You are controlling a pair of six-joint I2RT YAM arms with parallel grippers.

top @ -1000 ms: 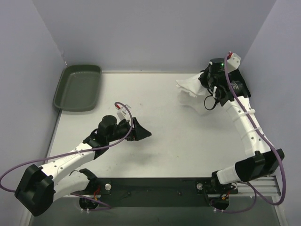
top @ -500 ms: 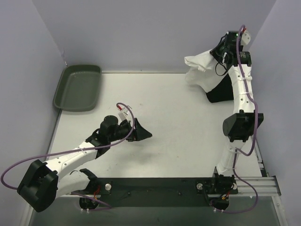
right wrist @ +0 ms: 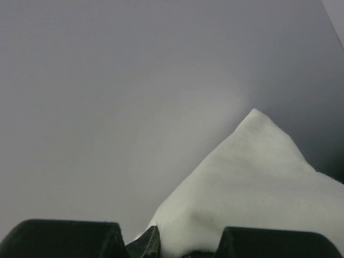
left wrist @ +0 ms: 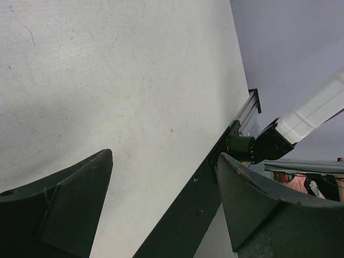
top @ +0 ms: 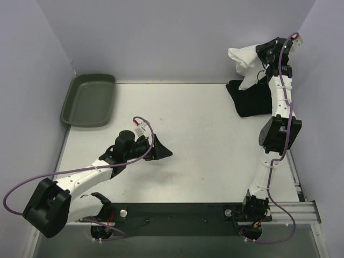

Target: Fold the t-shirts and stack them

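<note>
My right gripper [top: 262,54] is raised high at the far right corner and is shut on the white t-shirt [top: 244,62], which hangs bunched in the air. In the right wrist view the white cloth [right wrist: 252,199] fills the space between the fingers against the grey wall. The black t-shirt [top: 250,98] lies folded on the table below it, by the right wall. My left gripper [top: 164,150] is open and empty, low over the middle of the table; the left wrist view shows only bare table and the black rail between its fingers [left wrist: 64,209].
A dark green tray [top: 88,99] lies at the far left of the table, next to the left wall. Grey walls close the back and both sides. The black mounting rail [top: 177,212] runs along the near edge.
My right arm has swung toward the far right corner, carrying the white t-shirt along and uncovering the black one. The left arm has hardly moved.
</note>
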